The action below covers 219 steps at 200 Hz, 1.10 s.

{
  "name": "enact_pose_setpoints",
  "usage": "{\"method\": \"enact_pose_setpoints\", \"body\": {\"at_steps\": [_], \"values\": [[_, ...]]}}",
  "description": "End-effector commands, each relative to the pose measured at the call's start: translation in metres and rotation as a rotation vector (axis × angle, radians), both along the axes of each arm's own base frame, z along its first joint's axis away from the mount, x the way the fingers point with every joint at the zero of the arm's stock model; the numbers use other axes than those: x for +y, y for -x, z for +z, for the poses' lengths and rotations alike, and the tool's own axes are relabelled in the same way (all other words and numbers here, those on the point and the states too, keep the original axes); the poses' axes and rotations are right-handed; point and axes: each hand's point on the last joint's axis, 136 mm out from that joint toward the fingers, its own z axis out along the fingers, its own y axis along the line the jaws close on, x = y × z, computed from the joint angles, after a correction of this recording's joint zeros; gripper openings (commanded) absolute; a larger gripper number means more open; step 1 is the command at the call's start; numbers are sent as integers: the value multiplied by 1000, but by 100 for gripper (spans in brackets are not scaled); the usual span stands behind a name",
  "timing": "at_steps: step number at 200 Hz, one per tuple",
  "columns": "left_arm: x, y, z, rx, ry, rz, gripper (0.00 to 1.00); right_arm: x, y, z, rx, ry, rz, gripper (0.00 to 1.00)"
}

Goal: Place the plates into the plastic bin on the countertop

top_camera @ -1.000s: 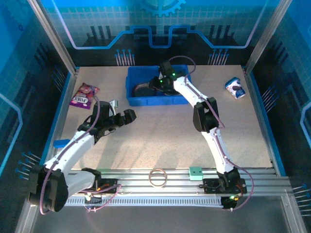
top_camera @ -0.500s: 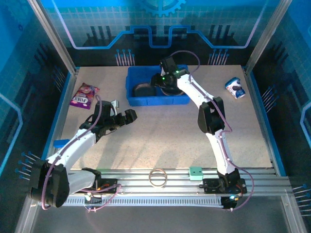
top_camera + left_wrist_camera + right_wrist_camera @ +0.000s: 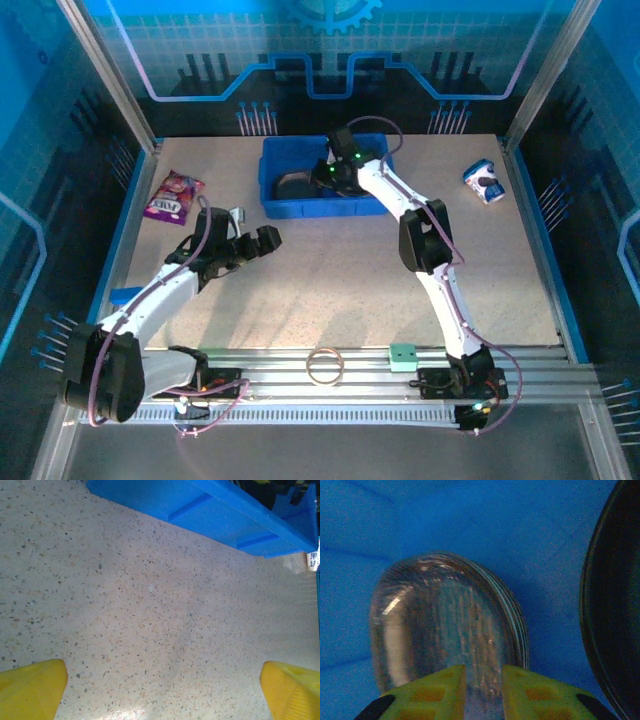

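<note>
one blue bin (image 3: pixel 322 209) holds one dark, glossy plate stack (image 3: pixel 445 625) and one black plate (image 3: pixel 615 605).

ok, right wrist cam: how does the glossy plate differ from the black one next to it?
The glossy plate is dark, with bright reflections across it; the black plate shows hardly any. The glossy plate is dead ahead of the right end effector, its near rim at the gap between the fingers; the black plate is off to the side, cut by the frame. Both are inside the bin.
</note>
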Motion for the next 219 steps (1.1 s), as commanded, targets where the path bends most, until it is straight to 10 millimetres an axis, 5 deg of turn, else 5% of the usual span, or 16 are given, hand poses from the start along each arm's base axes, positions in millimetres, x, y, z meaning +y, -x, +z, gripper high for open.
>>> {"method": "enact_pose_setpoints", "body": {"at_steps": [1,44,94,120,145,177,202,219], "values": [[3,-6,7,-27,0,-6,99,3,-4,-6,19,-32,-10,25],[4,-8,6,-25,0,-1,99,9,-5,23,-38,-101,9,23],[4,-14,15,-55,-5,4,99,10,-1,99,-207,-179,51,23],[11,-20,21,-81,-31,36,99,-4,14,151,-313,-171,70,20],[17,-29,33,-110,-58,70,99,-24,40,176,-380,-116,81,23],[31,-35,55,-186,-147,131,99,-64,88,178,-420,-11,65,46],[38,-38,73,-283,-210,151,99,-101,127,172,-433,95,36,99],[42,-42,80,-338,-249,163,99,-129,152,168,-435,164,1,100]]}}
